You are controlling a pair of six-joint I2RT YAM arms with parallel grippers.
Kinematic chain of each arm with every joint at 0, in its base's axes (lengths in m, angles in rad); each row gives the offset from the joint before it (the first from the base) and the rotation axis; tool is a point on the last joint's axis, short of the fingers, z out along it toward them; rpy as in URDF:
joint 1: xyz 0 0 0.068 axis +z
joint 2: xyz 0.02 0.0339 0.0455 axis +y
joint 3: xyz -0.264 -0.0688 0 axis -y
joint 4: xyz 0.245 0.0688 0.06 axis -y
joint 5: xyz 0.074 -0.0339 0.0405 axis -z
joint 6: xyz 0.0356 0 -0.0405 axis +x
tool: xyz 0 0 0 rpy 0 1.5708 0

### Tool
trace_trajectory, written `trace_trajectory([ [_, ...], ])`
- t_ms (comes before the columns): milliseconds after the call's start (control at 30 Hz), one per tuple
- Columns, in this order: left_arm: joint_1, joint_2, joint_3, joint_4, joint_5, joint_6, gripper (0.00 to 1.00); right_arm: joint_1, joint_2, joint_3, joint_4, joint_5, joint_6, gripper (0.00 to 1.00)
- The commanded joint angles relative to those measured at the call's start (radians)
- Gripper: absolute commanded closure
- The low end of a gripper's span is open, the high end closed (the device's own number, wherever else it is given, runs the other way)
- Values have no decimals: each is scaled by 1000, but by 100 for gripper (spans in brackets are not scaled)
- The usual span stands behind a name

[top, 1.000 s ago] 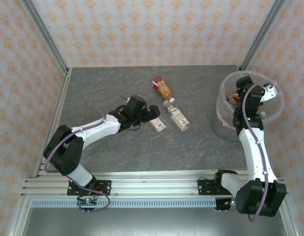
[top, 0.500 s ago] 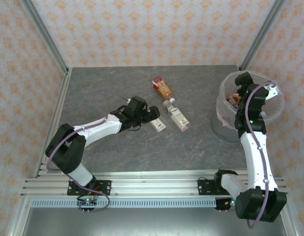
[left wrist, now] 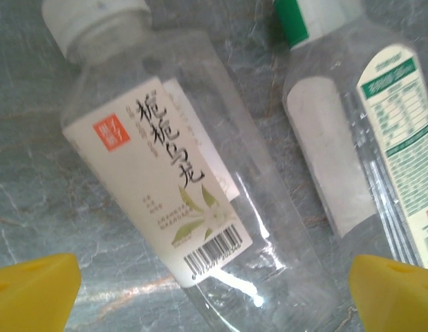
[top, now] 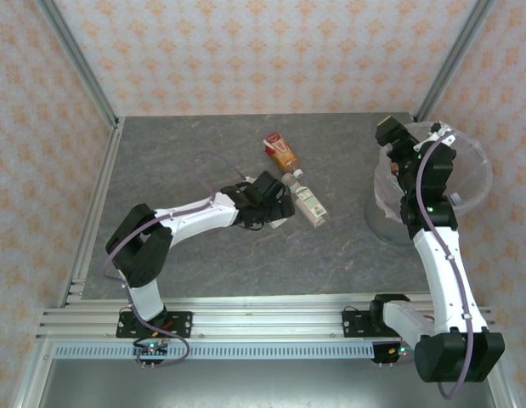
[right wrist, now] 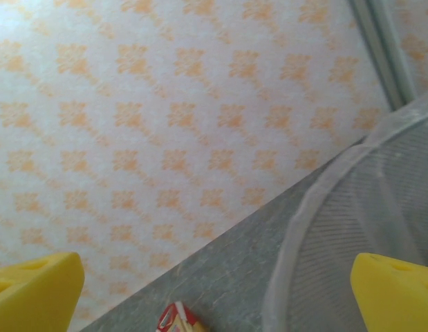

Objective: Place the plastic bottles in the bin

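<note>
1. Left gripper (left wrist: 214, 297) is hanging wide open and gripping nothing. I am seeing its yellow fingertips (left wrist: 34, 290) at the lower corners of the wrist view, with a clear bottle (left wrist: 200, 207) lying on its side between them.
2. That bottle is showing a smooth, flat-sided body, a white cap and a white paper label with dark characters, a leaf sprig and a barcode.
3. Just beside it a second bottle (left wrist: 352, 138) is lying, clear, with a green neck band and a white-green label.
4. The overhead view is giving me none of that print, but it is showing a third bottle (top: 282, 151), red-and-brown labelled, lying farther back on the mottled grey table (top: 203, 272).
5. Right gripper (top: 387, 132) is hovering at the rim of the bin (top: 479, 170), a round, translucent whitish tub on the table's right side, with reddish shapes glowing through its wall.
6. Its wrist view is showing both yellow tips spread wide, empty, above the bin's ribbed milky wall and facing patterned wallpaper (right wrist: 165, 104).
</note>
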Motion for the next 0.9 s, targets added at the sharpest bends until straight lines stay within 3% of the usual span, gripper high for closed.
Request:
trace_trajectory([
  [0, -15, 19, 46, -107, -89, -74, 0, 19, 0, 50, -27, -49, -57, 1],
  [167, -15, 56, 89, -170, -190, -158, 0, 60, -10, 57, -54, -49, -77, 1],
  [333, 24, 111, 147, -207, -201, -251, 0, 82, -13, 56, -74, -54, -90, 1],
  [567, 35, 215, 289, -274, -287, -263, 0, 84, -19, 51, -90, -50, -90, 1],
  [867, 46, 304, 355, -325, -290, -331, 3, 84, -34, 56, -114, -70, -92, 1],
])
